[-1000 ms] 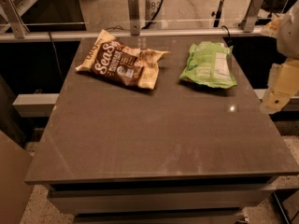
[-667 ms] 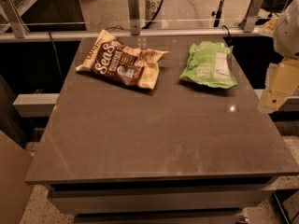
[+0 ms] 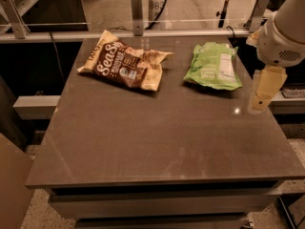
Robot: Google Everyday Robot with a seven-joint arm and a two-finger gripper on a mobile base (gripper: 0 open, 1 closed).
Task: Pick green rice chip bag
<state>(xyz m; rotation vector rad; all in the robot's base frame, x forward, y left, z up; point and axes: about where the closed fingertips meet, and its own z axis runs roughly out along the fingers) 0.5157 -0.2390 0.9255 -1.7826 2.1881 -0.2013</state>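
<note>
The grey desk [image 3: 157,142] carries a brown-and-cream bag [image 3: 125,61] at eleven o'clock. The green rice chip bag [image 3: 213,66] lies flat at one o'clock, white label up. The tool [image 3: 263,92] hangs at three o'clock by the desk's edge, apart from the green bag; it is open.

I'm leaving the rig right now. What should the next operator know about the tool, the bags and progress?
Tool: by the table's right edge, just right of the green bag, not touching it; nothing seen in it.
Green bag: lying flat at the far right of the table.
Brown bag: far left, apart from the green one.
Done: no grasp yet.
Left: bring the tool over the green bag, grip it, lift.
</note>
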